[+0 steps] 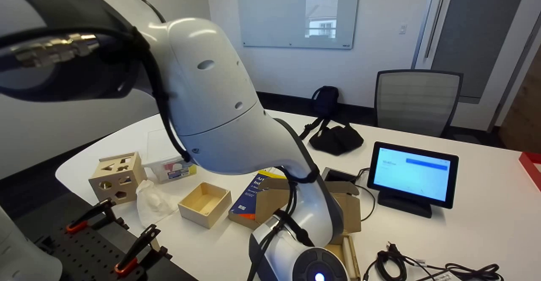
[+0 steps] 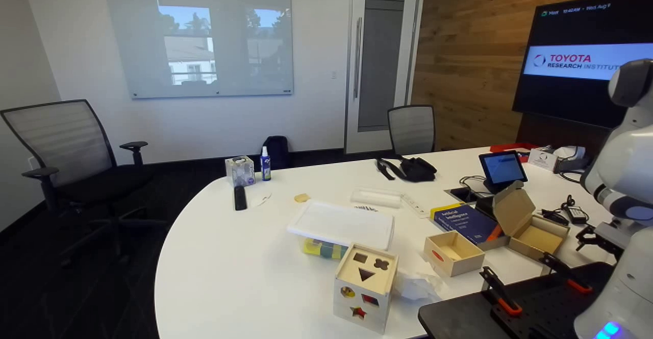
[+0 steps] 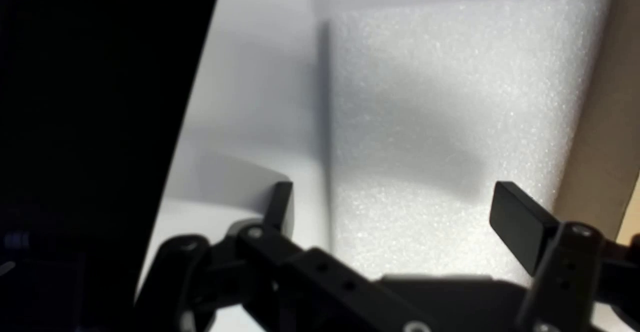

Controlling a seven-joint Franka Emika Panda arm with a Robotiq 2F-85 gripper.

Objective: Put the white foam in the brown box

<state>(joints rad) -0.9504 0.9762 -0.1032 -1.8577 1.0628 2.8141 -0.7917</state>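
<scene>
white rectangular foam piece lies on the white tabletop, just beside the brown cardboard box. the black two-finger gripper hangs with jaws apart, seemingly astride the foam's outer edge. likely light, soft, easily dented; gently pinch that free edge.

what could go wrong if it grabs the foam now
The open gripper has one finger overlapping the white foam in the wrist view, so closing might squash or slide it. That finger could bump the nearby brown box. Its raised lid in an exterior view may catch the foam.
</scene>
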